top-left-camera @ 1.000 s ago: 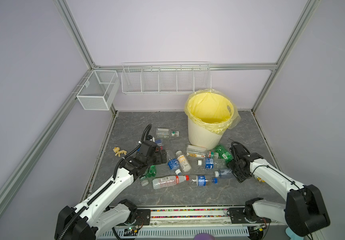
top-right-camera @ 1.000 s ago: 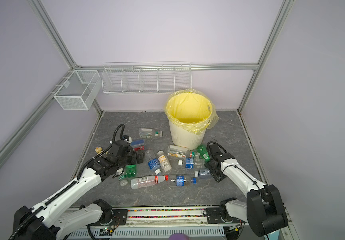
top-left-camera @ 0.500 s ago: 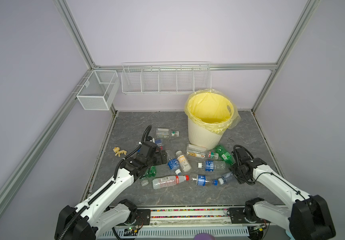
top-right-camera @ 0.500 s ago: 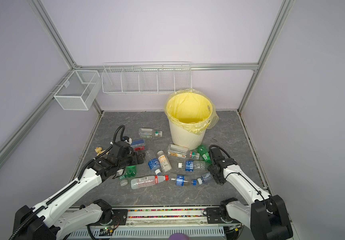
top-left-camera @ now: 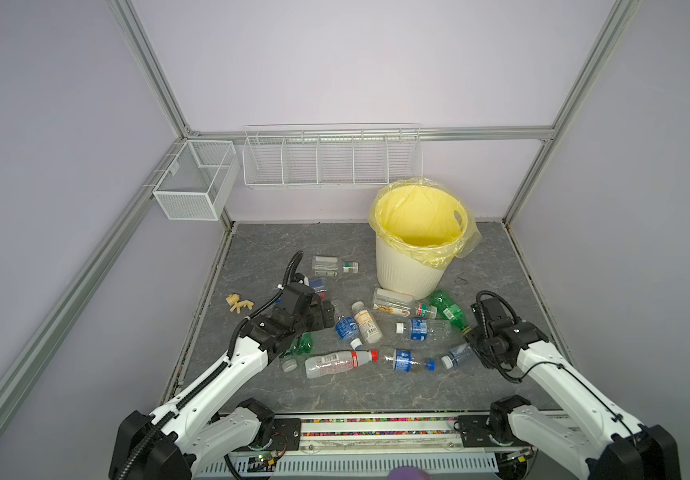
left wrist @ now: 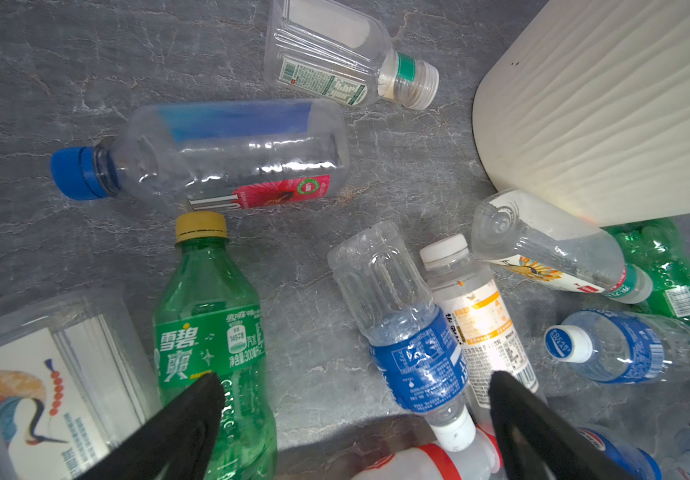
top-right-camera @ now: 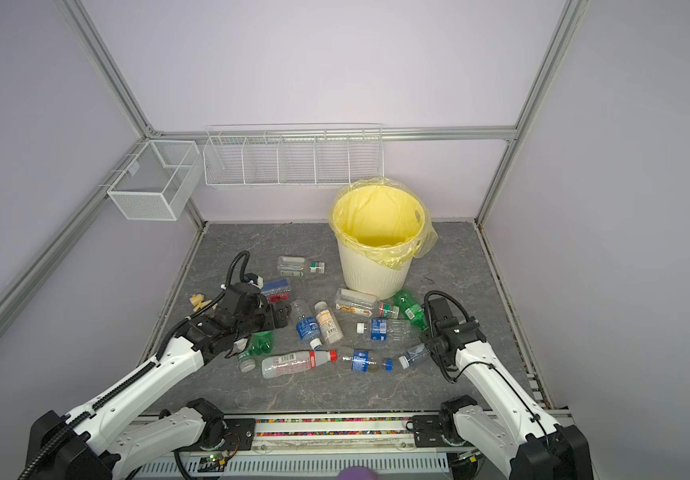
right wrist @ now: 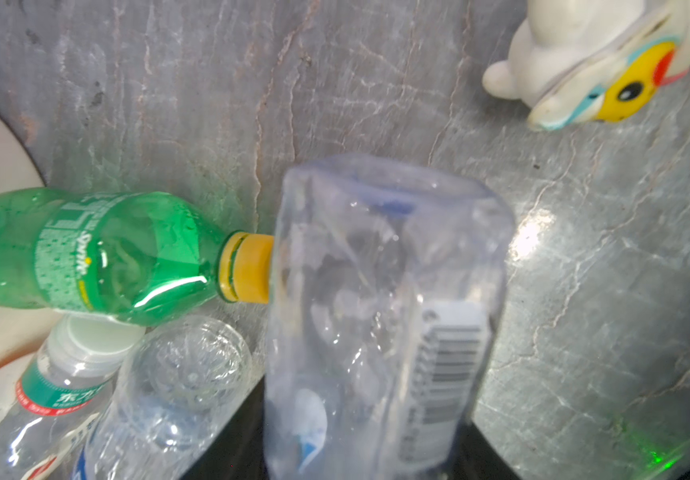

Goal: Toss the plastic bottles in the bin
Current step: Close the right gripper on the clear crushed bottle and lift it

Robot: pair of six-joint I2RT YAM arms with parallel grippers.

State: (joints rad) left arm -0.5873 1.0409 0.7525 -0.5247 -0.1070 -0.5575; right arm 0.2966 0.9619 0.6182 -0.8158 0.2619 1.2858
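Grey marbled flooring [top-left-camera: 335, 249] carries the whole clutter, and nearly every risk comes from how tightly it is packed.

On the left, the left gripper [left wrist: 355, 386] hangs with its jaws wide apart and holds nothing. One finger is over a green bottle [left wrist: 210, 332], the other over an orange-labelled bottle [left wrist: 480, 332], with a blue-labelled bottle [left wrist: 413, 353] between them. A descent from here could land on two bottles at once, or pinch a round body off-centre and squirt it sideways.

On the right, the right gripper [right wrist: 359, 440] has its jaws against both sides of a clear bottle [right wrist: 376, 291]. The thin wall looks dented, so it may buckle and slip during the lift. A second green bottle [right wrist: 106, 249] has its yellow cap touching the clear one, so it will likely get dragged or rolled. The bin [top-left-camera: 409, 270] stands close by with a tall rim, and a low swing could clip it or snag the loose yellow liner.

The plastic bottles [top-left-camera: 335, 363] all lie on their sides on the floor in front of the bin and to its left, some under the left arm. Most are clear, two are green, their labels are blue, red, white or orange, and several touch. None shows inside the bin.
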